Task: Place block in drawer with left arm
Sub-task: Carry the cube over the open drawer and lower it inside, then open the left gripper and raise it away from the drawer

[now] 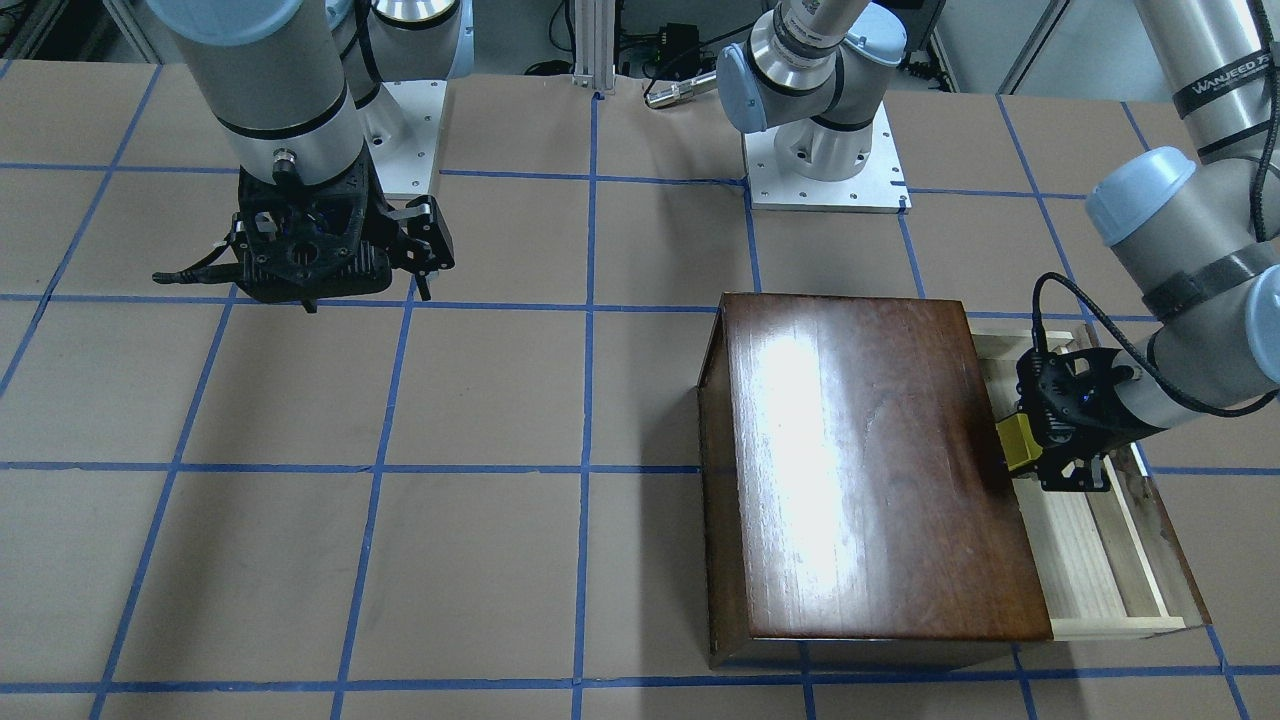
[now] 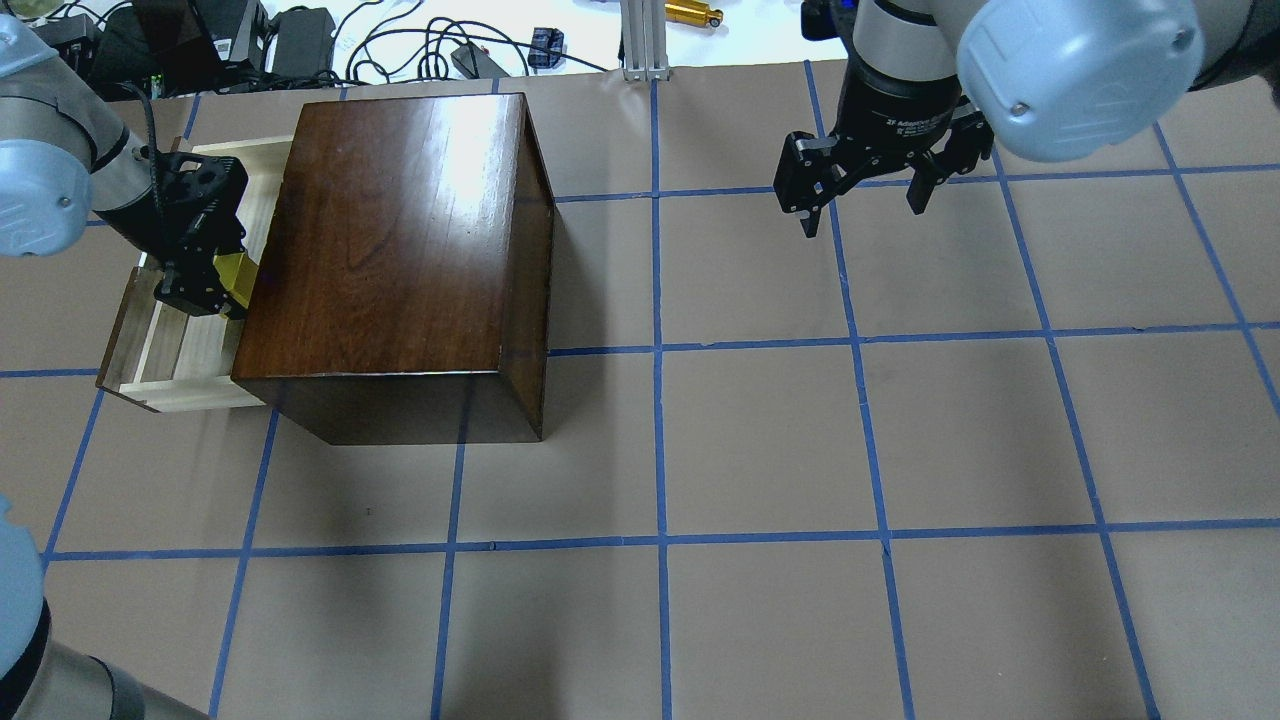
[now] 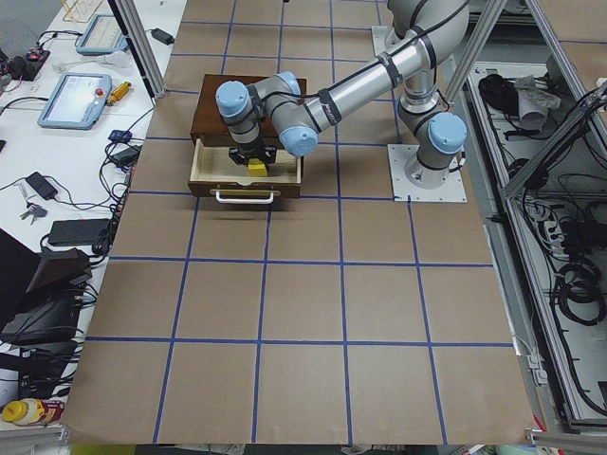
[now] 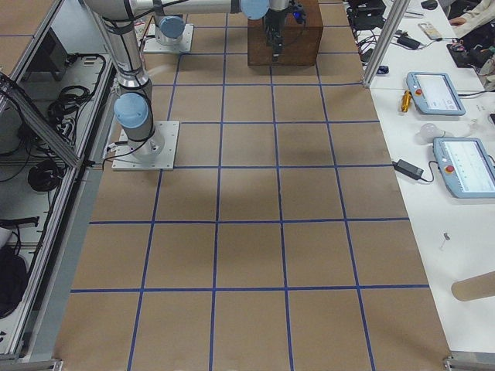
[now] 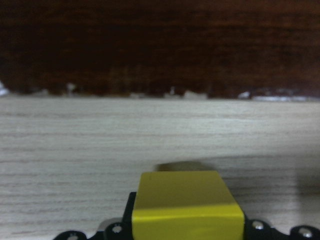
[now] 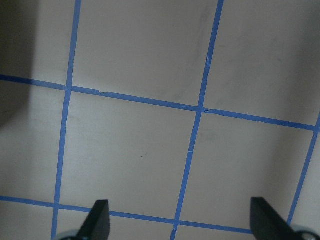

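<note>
The small yellow block point(image 1: 1018, 445) is held in my left gripper point(image 1: 1042, 458), which is shut on it. The gripper is over the pulled-out pale-wood drawer point(image 1: 1100, 570) of the dark brown box point(image 1: 870, 470), close against the box's front. In the overhead view the block point(image 2: 237, 276) and left gripper point(image 2: 212, 290) sit over the drawer point(image 2: 165, 360). In the left wrist view the block point(image 5: 186, 205) hangs just above the drawer floor point(image 5: 150, 130), with a shadow under it. My right gripper point(image 2: 860, 212) is open and empty, above the bare table far from the box.
The box point(image 2: 400, 250) stands tall beside the drawer and its front wall fills the top of the left wrist view. The drawer's metal pull point(image 3: 245, 197) faces the table's left end. Cables and devices lie past the far table edge point(image 2: 400, 55).
</note>
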